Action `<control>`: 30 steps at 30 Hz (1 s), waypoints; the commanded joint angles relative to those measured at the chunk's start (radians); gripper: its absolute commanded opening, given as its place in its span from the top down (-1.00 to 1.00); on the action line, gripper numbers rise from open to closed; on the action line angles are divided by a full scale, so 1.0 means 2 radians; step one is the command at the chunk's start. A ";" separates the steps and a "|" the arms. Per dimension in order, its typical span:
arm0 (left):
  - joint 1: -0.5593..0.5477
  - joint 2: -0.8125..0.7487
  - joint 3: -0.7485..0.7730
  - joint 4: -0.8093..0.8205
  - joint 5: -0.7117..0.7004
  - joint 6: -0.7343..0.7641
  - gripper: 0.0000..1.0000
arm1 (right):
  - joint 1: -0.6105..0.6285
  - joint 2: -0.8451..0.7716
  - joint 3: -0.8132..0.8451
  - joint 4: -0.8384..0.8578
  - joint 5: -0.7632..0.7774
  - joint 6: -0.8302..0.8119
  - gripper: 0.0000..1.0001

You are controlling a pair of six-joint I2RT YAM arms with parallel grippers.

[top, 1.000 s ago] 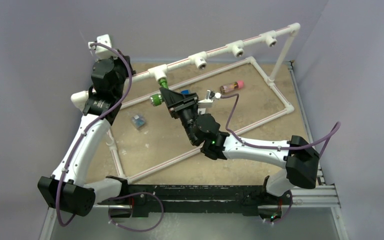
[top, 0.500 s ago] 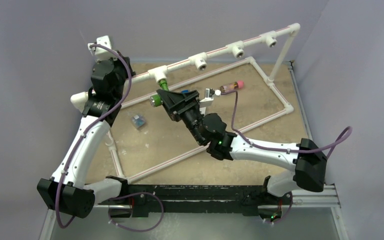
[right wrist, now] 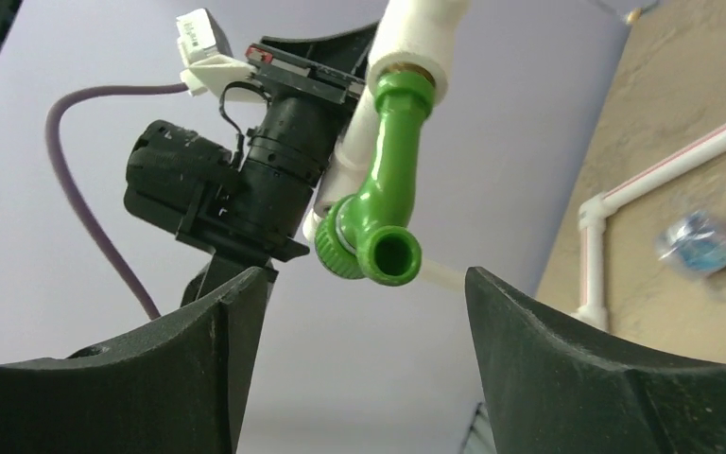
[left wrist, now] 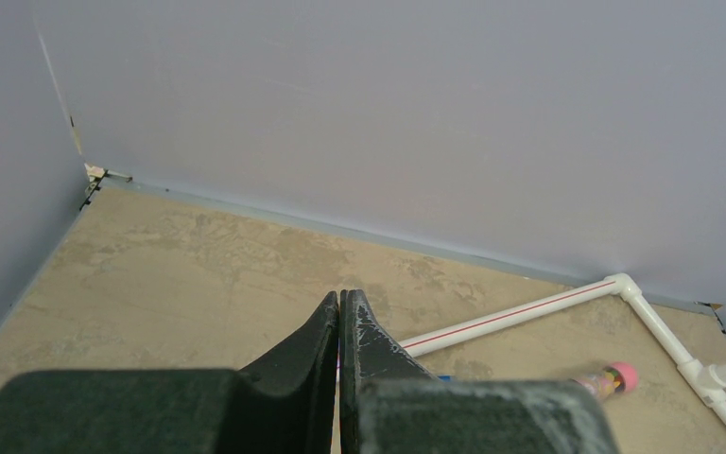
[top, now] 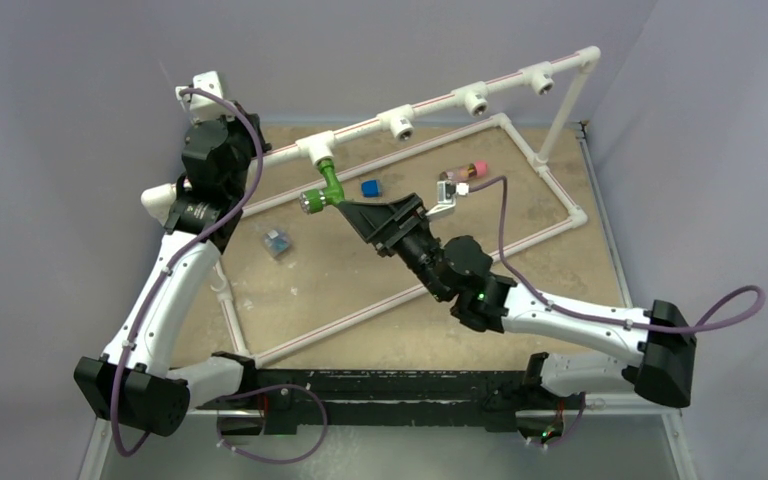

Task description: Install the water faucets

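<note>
Presently, the mottled sandy board (top: 300,285) carries a white pipe frame (top: 550,175) of smooth round tubing. Its raised rail (top: 438,106) has four sockets. The green faucet (top: 325,188) hangs from the leftmost socket. Its stem runs down and towards me, then hooks into an open round spout facing my right wrist camera. It is glossy moulded plastic with a ribbed collar.

My right gripper (right wrist: 367,293) stands wide open and holds nothing. The faucet lies just beyond its fingertips, between the jaws' line but untouched. My left gripper (left wrist: 340,322) is pressed shut and empty, up by the rail's left end. I judge the right arm nearer. Whether the thread is fully home, I cannot tell.
</note>
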 commanded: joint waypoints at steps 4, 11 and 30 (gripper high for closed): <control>-0.002 0.016 -0.032 -0.115 0.010 0.000 1.00 | -0.022 -0.065 0.009 -0.051 -0.069 -0.222 -0.57; -0.002 0.015 -0.033 -0.115 0.011 -0.001 1.00 | -0.022 -0.080 0.090 -0.157 -0.110 -0.504 -0.58; -0.002 0.018 -0.028 -0.118 0.017 -0.002 1.00 | 0.083 -0.010 0.107 -0.147 -0.049 -1.136 -0.61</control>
